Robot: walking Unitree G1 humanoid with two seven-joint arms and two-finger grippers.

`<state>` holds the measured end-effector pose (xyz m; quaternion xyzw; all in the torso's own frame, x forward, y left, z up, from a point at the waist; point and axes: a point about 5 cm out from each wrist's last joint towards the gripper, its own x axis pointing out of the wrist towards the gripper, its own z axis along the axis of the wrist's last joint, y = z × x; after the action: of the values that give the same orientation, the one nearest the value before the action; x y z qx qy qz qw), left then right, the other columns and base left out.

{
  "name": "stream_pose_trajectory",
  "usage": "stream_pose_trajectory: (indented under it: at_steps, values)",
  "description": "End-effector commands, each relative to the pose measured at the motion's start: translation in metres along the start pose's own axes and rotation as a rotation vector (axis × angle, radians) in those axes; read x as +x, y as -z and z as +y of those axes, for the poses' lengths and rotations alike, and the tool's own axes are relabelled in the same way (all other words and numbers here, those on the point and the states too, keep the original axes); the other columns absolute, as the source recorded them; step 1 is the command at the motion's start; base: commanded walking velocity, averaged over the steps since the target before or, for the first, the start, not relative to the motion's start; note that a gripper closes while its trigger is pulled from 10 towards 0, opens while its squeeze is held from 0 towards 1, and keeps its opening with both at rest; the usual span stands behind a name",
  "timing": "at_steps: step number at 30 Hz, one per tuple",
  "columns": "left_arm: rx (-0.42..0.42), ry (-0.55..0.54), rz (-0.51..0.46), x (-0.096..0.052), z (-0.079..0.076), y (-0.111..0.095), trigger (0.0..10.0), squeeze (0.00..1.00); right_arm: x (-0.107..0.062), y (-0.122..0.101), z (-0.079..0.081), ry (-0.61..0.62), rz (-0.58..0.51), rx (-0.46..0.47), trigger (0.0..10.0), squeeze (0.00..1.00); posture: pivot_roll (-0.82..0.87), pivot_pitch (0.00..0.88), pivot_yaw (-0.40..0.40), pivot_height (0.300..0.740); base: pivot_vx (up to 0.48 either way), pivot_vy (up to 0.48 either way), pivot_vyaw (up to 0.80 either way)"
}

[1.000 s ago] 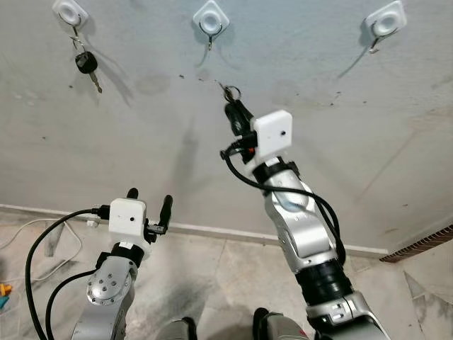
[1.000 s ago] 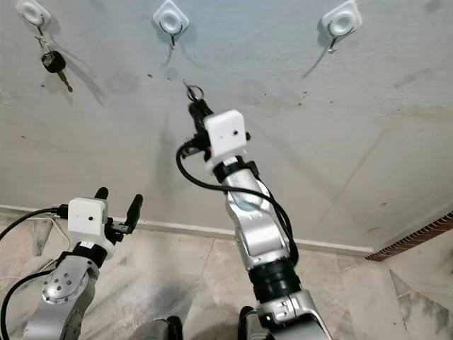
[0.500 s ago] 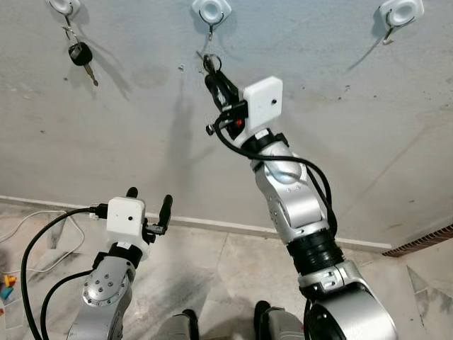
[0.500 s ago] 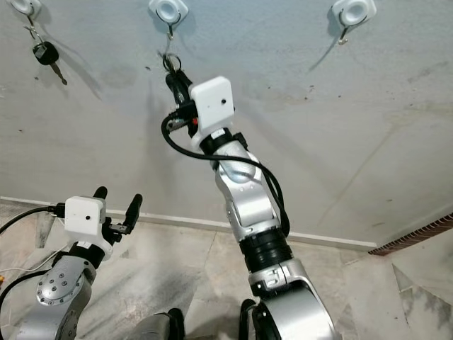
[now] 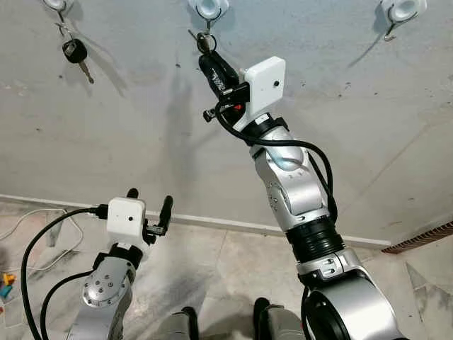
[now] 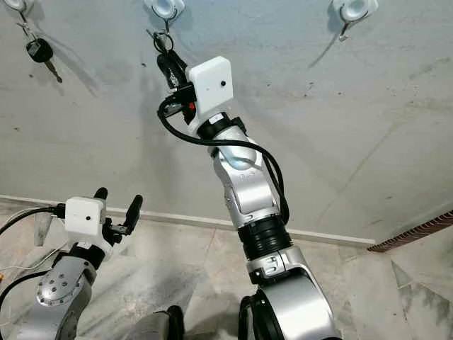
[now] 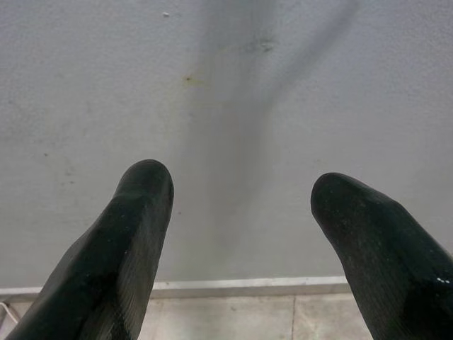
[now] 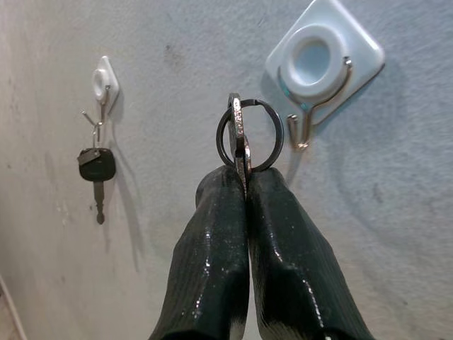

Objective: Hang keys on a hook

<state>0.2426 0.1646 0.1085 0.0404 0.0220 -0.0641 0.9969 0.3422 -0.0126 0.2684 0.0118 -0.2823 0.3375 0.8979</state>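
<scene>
The wall (image 5: pixel 340 142) carries three hooks; the right arm (image 5: pixel 297 191) reaches steeply up to the middle hook (image 8: pixel 311 124). The step in hand looks like the final approach: the right gripper (image 8: pixel 244 180), fingers clenched on a key, holds its ring (image 8: pixel 249 134) just beside the hook's wire, not yet over it. Next, the ring likely must be lifted over the tip, lowered, then freed. The left gripper (image 5: pixel 149 202) waits low, fingers spread. Another key (image 5: pixel 73 51) hangs on the left hook.

Grey plaster wall (image 5: pixel 106 127) (stained), white skirting (image 5: pixel 212 222), marbled tile floor (image 5: pixel 219 269)
</scene>
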Motion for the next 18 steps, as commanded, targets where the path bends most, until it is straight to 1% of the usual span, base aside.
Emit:
stream_pose_trajectory:
  at_steps: [1,8,18]
  values:
    - [0.005,-0.006,0.013,-0.0034,0.0011,0.0012,10.0,0.0,0.0023,-0.0043,0.0089,-0.038,-0.024,0.005,10.0,0.0,0.14,0.286,0.066,0.74,0.0,0.0,0.0]
    - [0.005,0.002,0.015,-0.0029,-0.0006,0.0013,10.0,0.0,0.0046,-0.0054,0.011,-0.055,-0.029,0.018,10.0,0.0,0.14,0.288,0.069,0.74,0.0,0.0,0.0]
    - [0.002,0.003,0.016,-0.0033,-0.0016,0.0011,10.0,0.0,0.011,-0.0066,0.0084,-0.031,-0.032,0.055,10.0,0.0,0.14,0.291,0.066,0.74,0.0,0.0,0.0]
